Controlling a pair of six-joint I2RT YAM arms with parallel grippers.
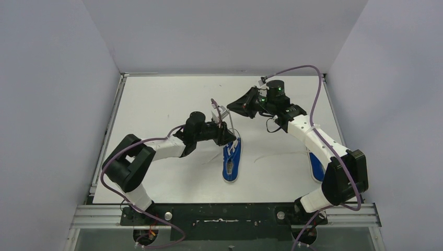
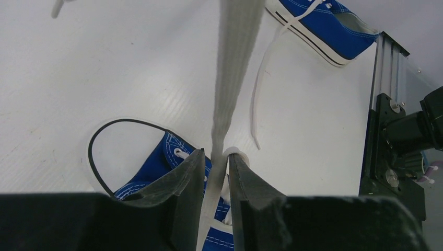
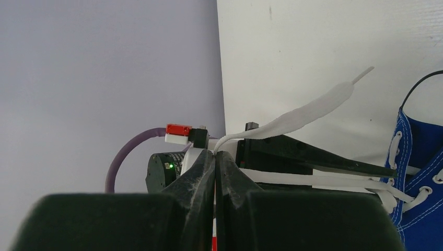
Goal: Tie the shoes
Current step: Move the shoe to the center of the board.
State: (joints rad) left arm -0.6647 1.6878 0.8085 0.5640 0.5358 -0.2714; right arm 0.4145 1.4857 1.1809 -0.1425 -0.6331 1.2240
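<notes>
Shoes: where are they?
One blue shoe lies in the middle of the surface, under the left pincer. The second shoe sits to the right, partly behind the right arm.
And the pincers?
Left stands narrowly apart, a white lace running between its fingers — the right pincer is clamped tight on lace too.

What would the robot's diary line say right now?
right gripper: shut on lace | left gripper: open around lace | middle shoe: not tied | second shoe: untouched
</notes>
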